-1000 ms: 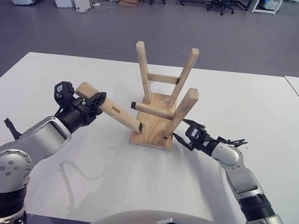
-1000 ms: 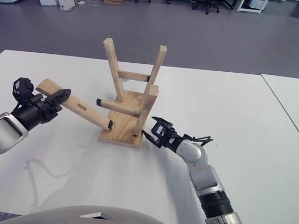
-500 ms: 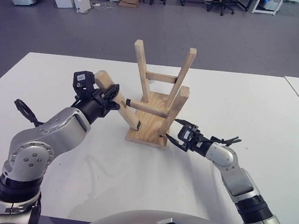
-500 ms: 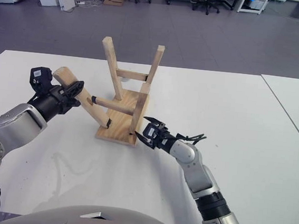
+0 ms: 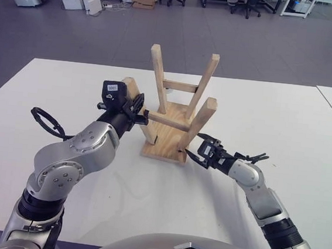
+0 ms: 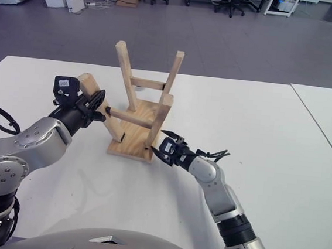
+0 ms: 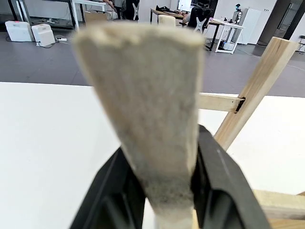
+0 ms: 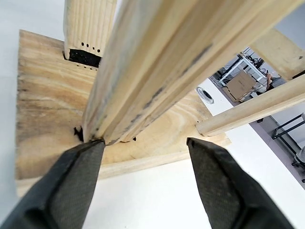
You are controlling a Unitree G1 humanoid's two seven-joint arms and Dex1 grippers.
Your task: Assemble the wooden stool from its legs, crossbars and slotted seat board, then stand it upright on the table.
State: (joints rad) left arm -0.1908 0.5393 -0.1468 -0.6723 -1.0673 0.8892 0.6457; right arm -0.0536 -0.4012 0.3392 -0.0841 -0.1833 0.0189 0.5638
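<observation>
Clamping the loose leg (image 5: 128, 87) tight near its top, the left gripper (image 5: 132, 109) had it slanting toward 4 o'clock into the seat board (image 5: 162, 152) of the upside-down stool (image 5: 202, 88) mid-table (image 5: 285, 112), with the right gripper (image 5: 197, 149) partly open at the board's 3 o'clock corner.

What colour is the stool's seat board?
The seat board is pale wood with grain; best in right wrist view.

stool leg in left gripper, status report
Left gripper shut on fourth leg, tilted at left edge of seat board. Right gripper open beside base of front right leg. Stool upside down, three legs in. End of lower crossbar crowds left gripper.
</observation>
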